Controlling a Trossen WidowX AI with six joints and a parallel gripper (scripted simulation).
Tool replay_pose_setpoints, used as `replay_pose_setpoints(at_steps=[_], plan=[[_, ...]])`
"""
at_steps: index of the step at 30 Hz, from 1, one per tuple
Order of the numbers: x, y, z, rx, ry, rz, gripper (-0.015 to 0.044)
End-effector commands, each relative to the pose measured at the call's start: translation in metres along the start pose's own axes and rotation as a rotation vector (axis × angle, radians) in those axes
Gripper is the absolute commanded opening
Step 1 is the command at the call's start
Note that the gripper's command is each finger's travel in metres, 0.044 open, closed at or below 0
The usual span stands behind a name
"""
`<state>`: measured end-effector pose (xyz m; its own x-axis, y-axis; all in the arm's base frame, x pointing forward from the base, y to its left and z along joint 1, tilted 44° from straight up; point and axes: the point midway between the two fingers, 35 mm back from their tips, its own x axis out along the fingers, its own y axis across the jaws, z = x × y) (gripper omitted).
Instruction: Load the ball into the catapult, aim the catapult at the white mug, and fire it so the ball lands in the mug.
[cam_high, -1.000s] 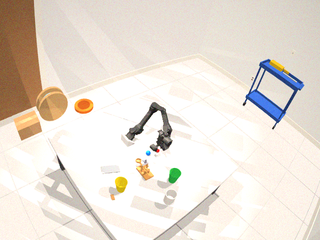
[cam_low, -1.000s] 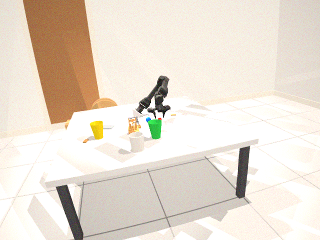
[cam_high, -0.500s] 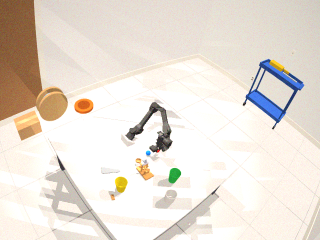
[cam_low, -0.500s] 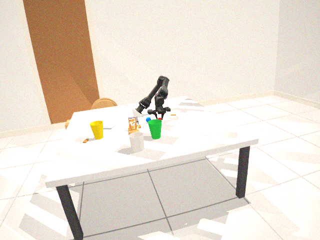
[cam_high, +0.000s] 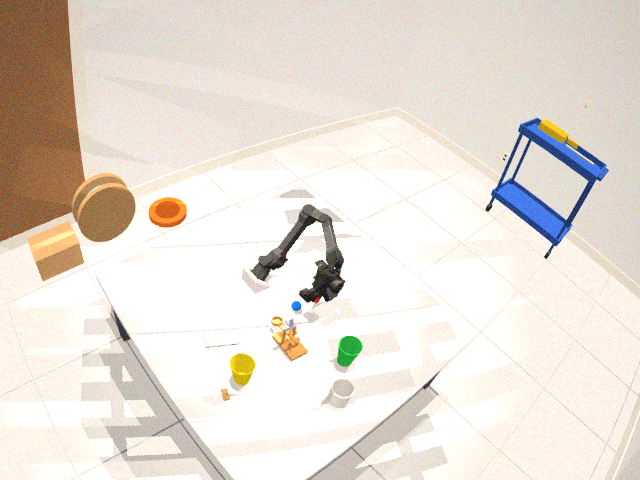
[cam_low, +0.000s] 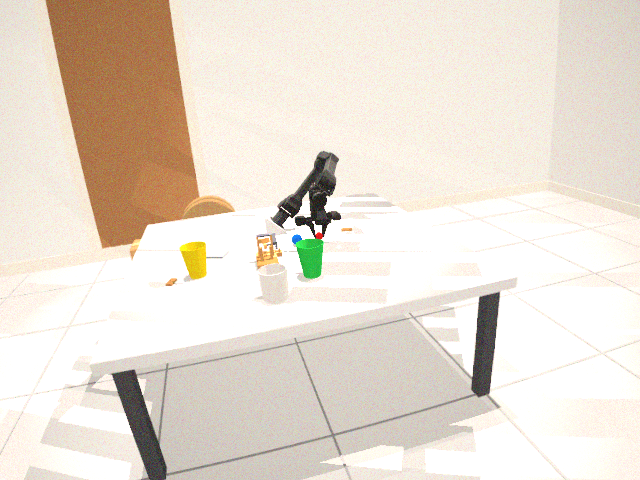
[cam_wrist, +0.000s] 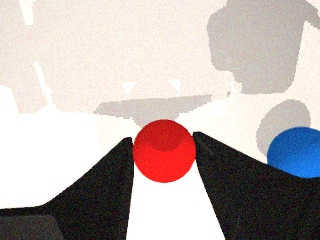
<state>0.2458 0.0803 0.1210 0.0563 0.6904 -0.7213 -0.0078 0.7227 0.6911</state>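
Note:
My gripper is low over the white table and shut on a red ball, which sits between the two black fingers. A blue ball lies on the table just beside the gripper. The small wooden catapult stands a little nearer the table's front than the balls. The white mug stands near the front edge.
A green cup and a yellow cup stand on either side of the catapult. A small orange block lies near the yellow cup. A blue cart stands on the floor at the right.

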Motion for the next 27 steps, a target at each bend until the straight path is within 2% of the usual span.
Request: replay_pose_setpoints(at_steps=[1, 17, 27], plan=[[-0.021, 0.001, 0.006, -0.015, -0.024, -0.008, 0.0], [-0.107, 0.008, 0.002, -0.054, -0.076, -0.03, 0.0], [-0.11, -0.015, 0.012, -0.035, -0.039, -0.048, 0.0]])
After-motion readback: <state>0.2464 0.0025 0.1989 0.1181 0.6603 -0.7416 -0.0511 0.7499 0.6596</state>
